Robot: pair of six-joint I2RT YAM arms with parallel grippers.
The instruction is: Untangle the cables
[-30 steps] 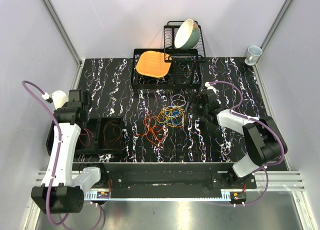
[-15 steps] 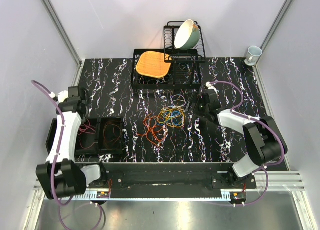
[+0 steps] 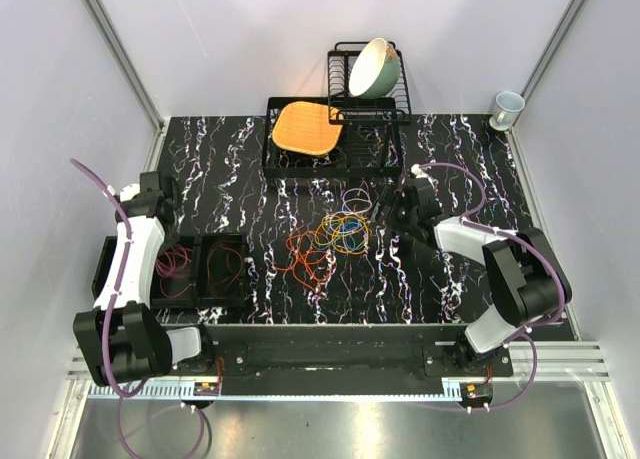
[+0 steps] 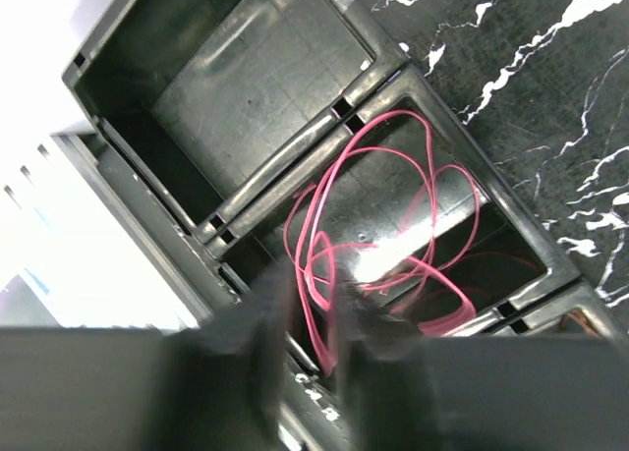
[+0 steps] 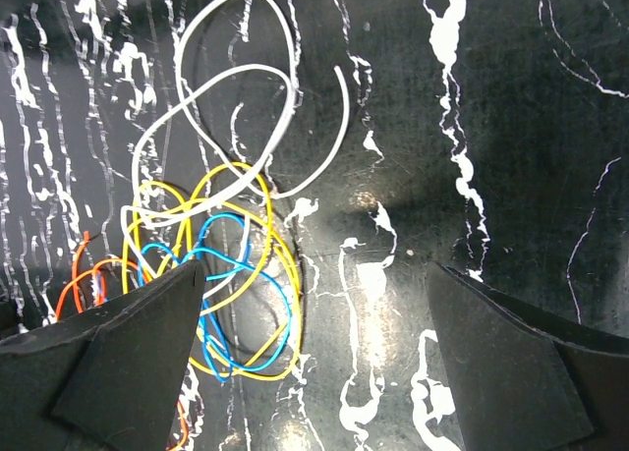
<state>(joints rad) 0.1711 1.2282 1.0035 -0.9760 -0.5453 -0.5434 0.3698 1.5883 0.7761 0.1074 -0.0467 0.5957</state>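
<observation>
Illegible wht txt near pink cable (image 4: pixel 308 292)

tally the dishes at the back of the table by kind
bowl: 1
cup: 1
orange plate: 1
total: 3

Cables (image 3: pixel 335 237) orange, yellow, blue, white; table (image 3: pixel 455 164) black, white-veined.
</observation>
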